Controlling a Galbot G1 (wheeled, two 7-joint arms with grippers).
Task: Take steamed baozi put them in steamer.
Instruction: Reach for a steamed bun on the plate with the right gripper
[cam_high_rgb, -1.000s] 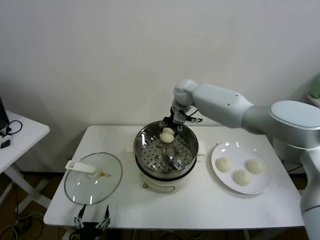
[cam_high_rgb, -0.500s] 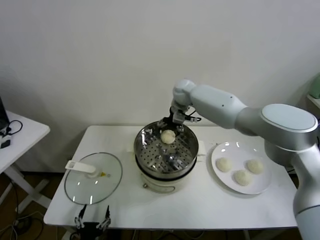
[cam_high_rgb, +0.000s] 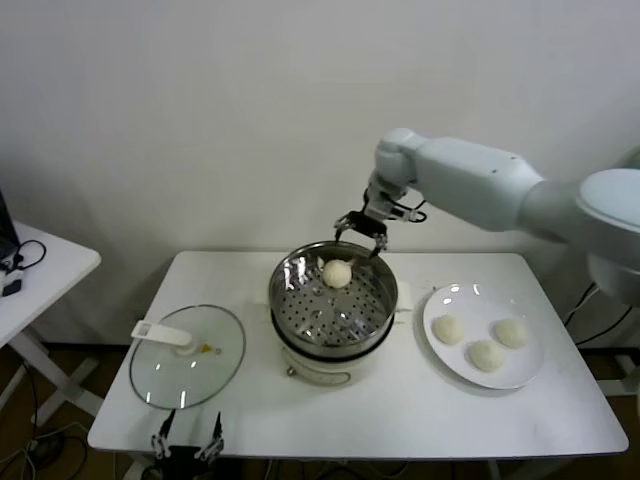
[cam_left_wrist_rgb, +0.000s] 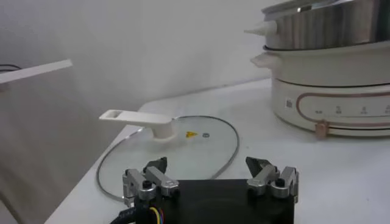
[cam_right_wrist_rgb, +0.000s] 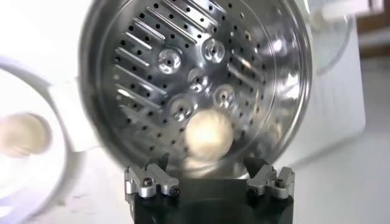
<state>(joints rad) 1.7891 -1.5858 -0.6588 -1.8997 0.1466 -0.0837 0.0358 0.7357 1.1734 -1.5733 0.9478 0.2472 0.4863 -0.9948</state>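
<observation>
The steel steamer (cam_high_rgb: 300, 305) sits on its cream cooker base at the table's middle. One baozi (cam_high_rgb: 336, 272) lies on the steamer's perforated floor near the far rim; it also shows in the right wrist view (cam_right_wrist_rgb: 209, 135). Three more baozi (cam_high_rgb: 447, 328) (cam_high_rgb: 511, 332) (cam_high_rgb: 486, 354) lie on the white plate (cam_high_rgb: 455, 297) to the right. My right gripper (cam_high_rgb: 361, 226) is open and empty, above the steamer's far rim, clear of the bun. My left gripper (cam_high_rgb: 186, 444) is open and empty, parked low at the table's front left edge.
The glass lid (cam_high_rgb: 160, 375) with a white handle (cam_high_rgb: 160, 333) lies flat on the table left of the steamer, just beyond my left gripper. A small white side table (cam_high_rgb: 40, 262) stands at the far left. A wall is close behind the table.
My right gripper has let go of the baozi, which now rests in the steamer, and has risen up and to the right away from it. The left arm has not moved.
</observation>
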